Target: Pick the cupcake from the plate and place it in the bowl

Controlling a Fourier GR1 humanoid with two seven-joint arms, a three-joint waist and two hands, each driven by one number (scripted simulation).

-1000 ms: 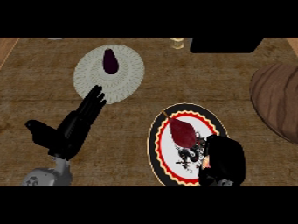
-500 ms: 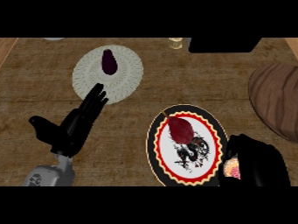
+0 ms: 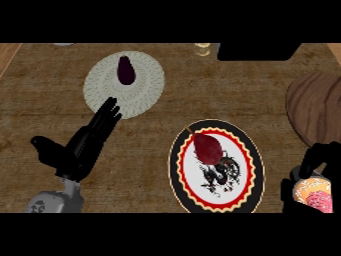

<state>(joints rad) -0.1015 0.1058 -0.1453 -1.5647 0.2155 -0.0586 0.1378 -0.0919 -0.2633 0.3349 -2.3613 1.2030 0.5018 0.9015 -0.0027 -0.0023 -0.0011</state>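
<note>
Moved: right hand (image 3: 328, 165) is now off the plate (image 3: 250, 150), carrying the cupcake (image 3: 315, 196) to its right.
Right hand: fingers curled round cupcake.
Left hand (image 3: 81, 147): open, held above counter.
Bowl (image 3: 324, 112): just above right hand.
Plate: red item (image 3: 208, 147) remains.

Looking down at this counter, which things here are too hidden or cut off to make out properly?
Head view only:
- Cupcake: wrapped by the right robot hand, cut by the lower edge.
- Wooden bowl: cut by the right edge.
- Black object and small pale item: cut at the top.
</note>
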